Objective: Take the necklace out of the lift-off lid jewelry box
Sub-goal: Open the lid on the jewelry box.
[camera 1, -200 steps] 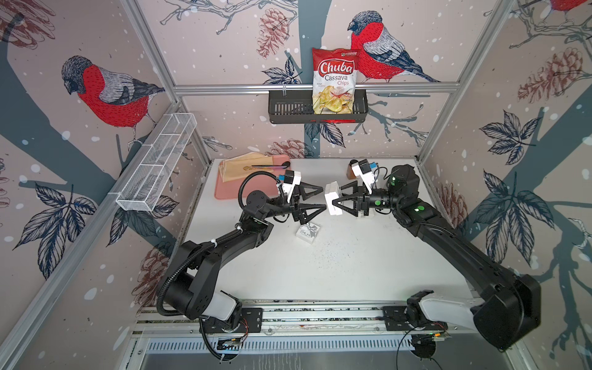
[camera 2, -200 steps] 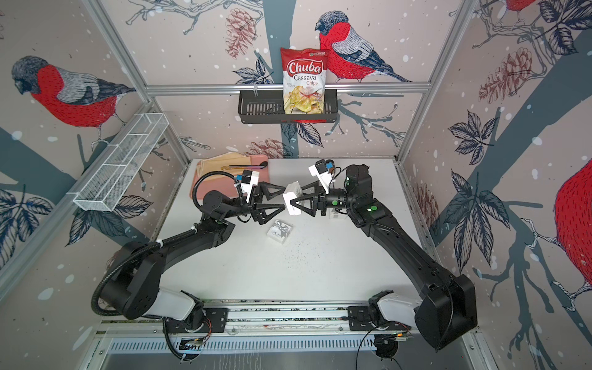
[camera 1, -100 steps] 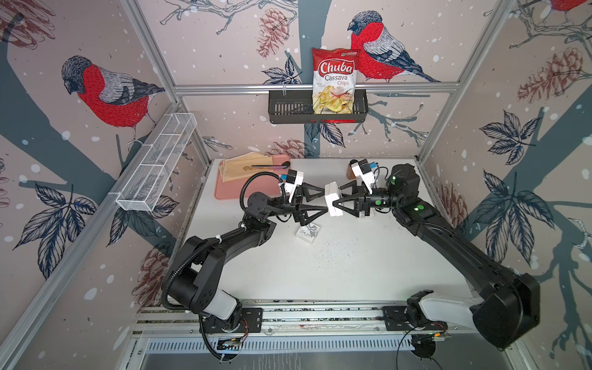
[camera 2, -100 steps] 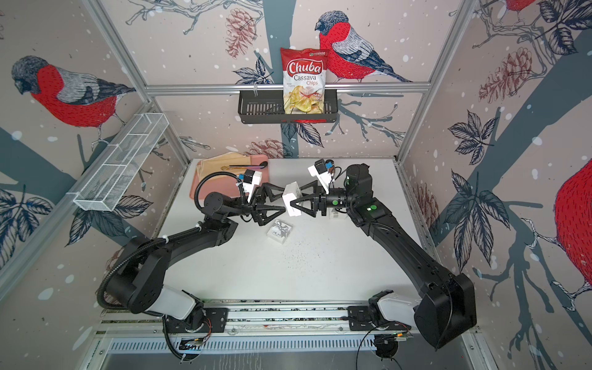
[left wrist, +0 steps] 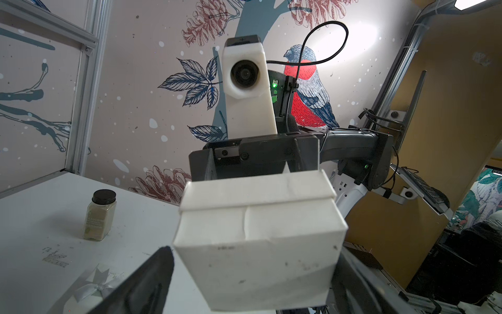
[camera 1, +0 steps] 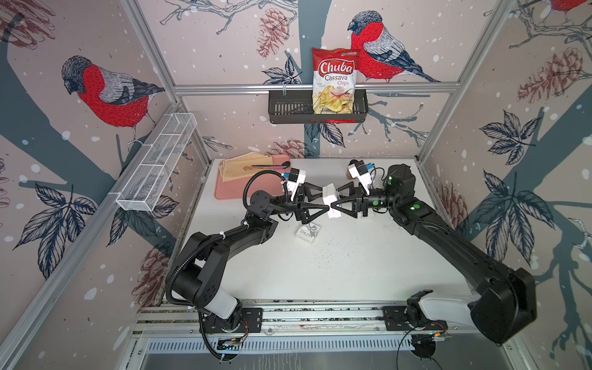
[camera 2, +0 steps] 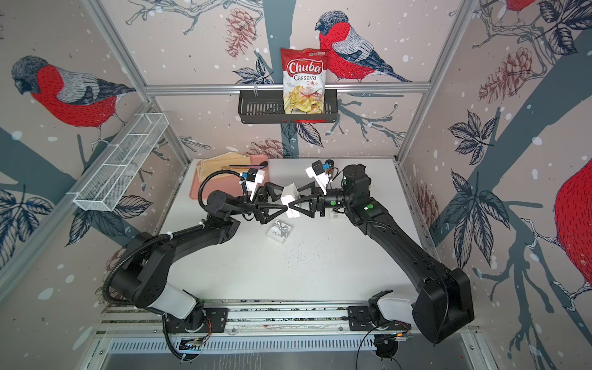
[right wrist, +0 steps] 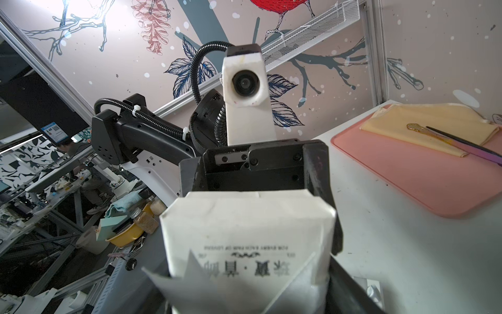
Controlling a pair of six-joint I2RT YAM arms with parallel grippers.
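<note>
Box [camera 1: 331,201], white, mid-frame above table [camera 1: 352,272], clamped in right gripper [camera 1: 335,198], left gripper [camera 1: 325,200] spread wide around its other end, necklace unseen, presumably inside: seemingly opening step, so next you close left and pull apart.

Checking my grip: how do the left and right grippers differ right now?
The right gripper clamps the white box above the table; the left gripper seems to hold nothing. The left gripper's jaws spread wider than the right gripper's, flanking the box's other end. Both are level, facing each other.
</note>
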